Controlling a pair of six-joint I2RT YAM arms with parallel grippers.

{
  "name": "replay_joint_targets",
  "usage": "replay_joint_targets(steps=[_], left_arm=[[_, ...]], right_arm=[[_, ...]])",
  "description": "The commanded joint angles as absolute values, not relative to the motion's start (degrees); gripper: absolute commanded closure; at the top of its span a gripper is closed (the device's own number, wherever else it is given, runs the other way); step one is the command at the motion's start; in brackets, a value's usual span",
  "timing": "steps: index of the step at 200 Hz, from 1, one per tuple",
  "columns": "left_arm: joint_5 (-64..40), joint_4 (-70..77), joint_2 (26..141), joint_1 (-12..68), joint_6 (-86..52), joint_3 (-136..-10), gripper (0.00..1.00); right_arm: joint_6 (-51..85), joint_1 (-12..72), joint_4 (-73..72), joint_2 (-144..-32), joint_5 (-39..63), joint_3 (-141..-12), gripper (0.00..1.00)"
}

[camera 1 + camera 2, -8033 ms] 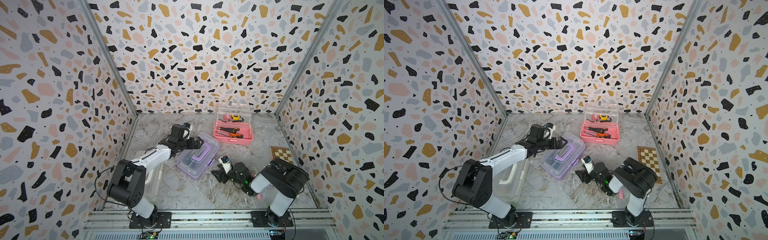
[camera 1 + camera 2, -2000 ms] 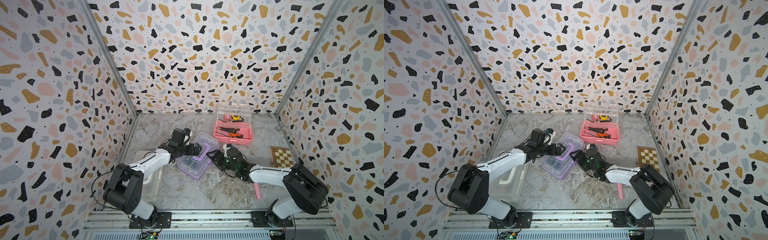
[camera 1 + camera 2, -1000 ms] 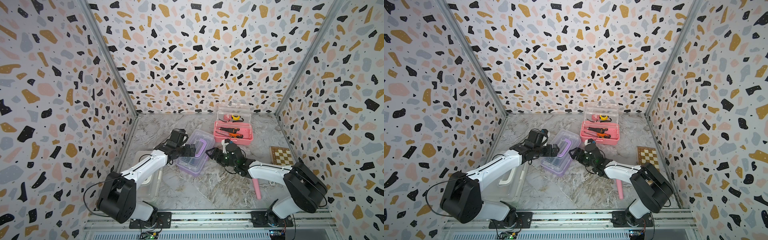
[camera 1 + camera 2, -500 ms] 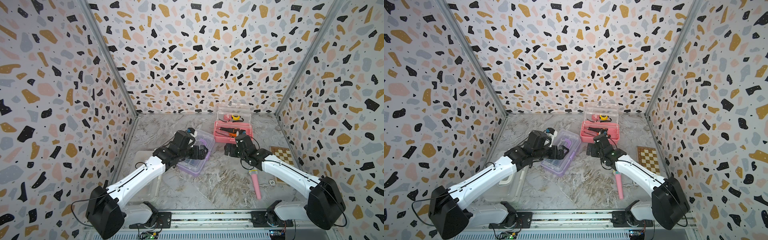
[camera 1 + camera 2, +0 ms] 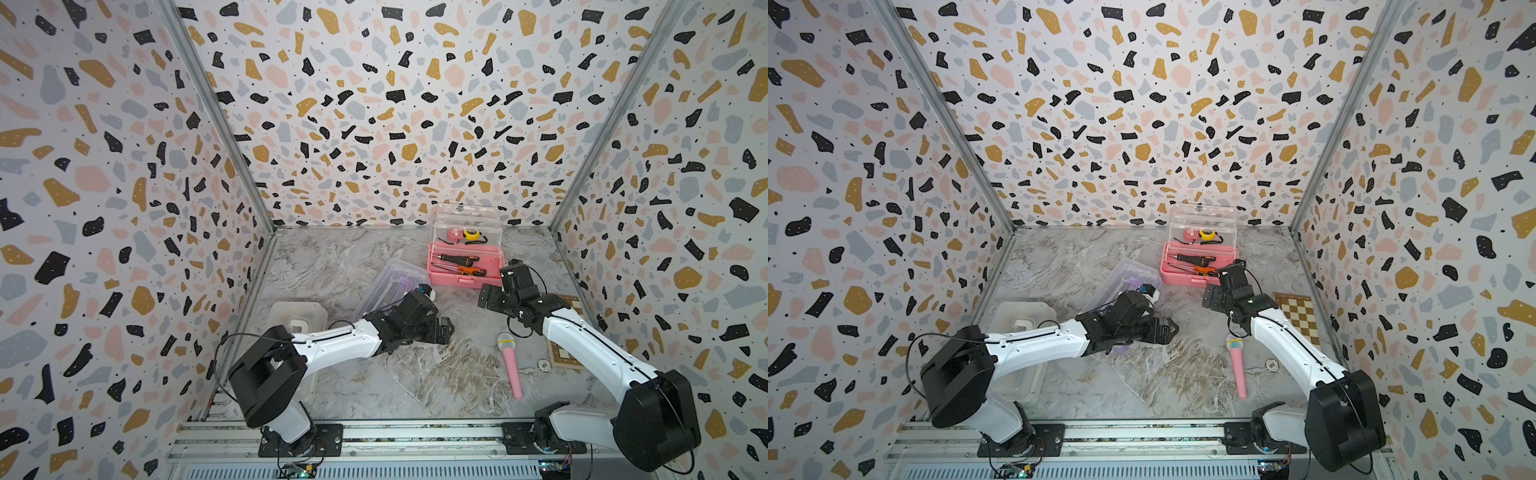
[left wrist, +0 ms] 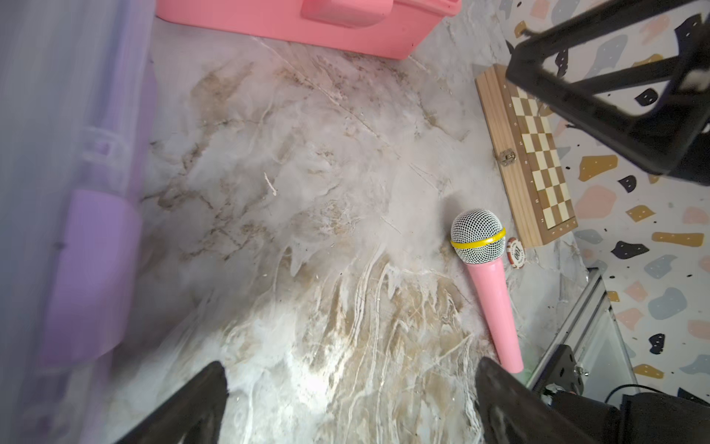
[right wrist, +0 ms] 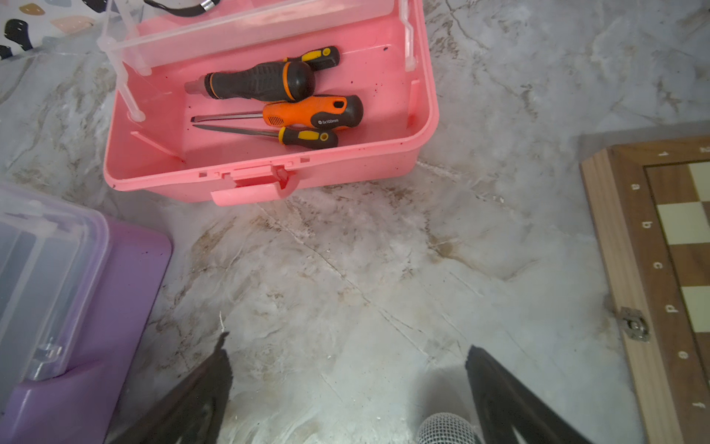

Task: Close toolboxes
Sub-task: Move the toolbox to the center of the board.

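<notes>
The pink toolbox [image 5: 465,276] stands open at the back, its clear lid upright, with screwdrivers [image 7: 303,115] in its base [image 7: 265,169]. The purple toolbox [image 5: 392,284] lies mid-table with its clear lid down on the base [image 7: 107,307]. My left arm partly hides it. The white toolbox [image 5: 297,318] sits at the left with its lid down. My left gripper [image 5: 442,330] hangs open over bare table to the right of the purple box, holding nothing [image 6: 351,384]. My right gripper [image 5: 498,286] is open and empty [image 7: 349,361], just in front of the pink toolbox's right corner.
A pink toy microphone [image 5: 510,365] lies on the table between the arms. A brown checkered board [image 5: 1302,318] and a small round chip [image 5: 543,365] are by the right wall. Walls enclose three sides, and a metal rail [image 5: 374,432] runs along the front.
My left gripper has drawn back from the purple toolbox towards the front and right. My right gripper went from the purple toolbox to beside the pink one.
</notes>
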State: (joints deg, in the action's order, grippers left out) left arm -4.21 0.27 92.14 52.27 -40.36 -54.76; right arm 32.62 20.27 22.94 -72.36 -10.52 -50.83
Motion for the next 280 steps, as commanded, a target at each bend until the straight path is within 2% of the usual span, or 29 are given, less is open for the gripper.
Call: replay_joint_targets(steps=[1,33,73,130,164,216,258,280], left_arm=[[1.95,4.04,93.23,51.68,-40.14,-55.57,0.01],[4.04,3.82,93.25,47.86,-37.68,-54.39,0.01],[2.92,6.67,93.65,39.23,-35.55,-52.60,0.01],[1.19,12.63,96.84,29.76,-33.62,-52.86,0.01],[-1.46,14.66,99.47,25.08,-32.52,-54.99,0.01],[-7.14,10.81,100.81,22.95,-29.41,-59.64,0.01],[-12.86,6.79,93.72,23.03,-30.17,-55.65,0.01],[-13.92,5.26,87.83,23.03,-30.53,-52.14,0.01]], right_arm=[[34.10,18.69,23.72,-72.05,-8.59,-49.78,0.05],[39.16,16.67,18.98,-74.43,-5.46,-48.63,0.14],[48.96,14.10,11.44,-80.79,-3.28,-49.53,0.19],[55.31,12.01,7.10,-89.95,-4.36,-55.72,0.26],[57.75,11.43,4.79,-93.11,-4.85,-58.31,0.34],[61.71,10.99,5.07,-98.99,-5.98,-63.43,0.38],[62.66,10.98,5.58,-103.28,-7.92,-66.68,0.45],[62.84,10.74,5.78,-104.64,-8.52,-67.53,0.53]])
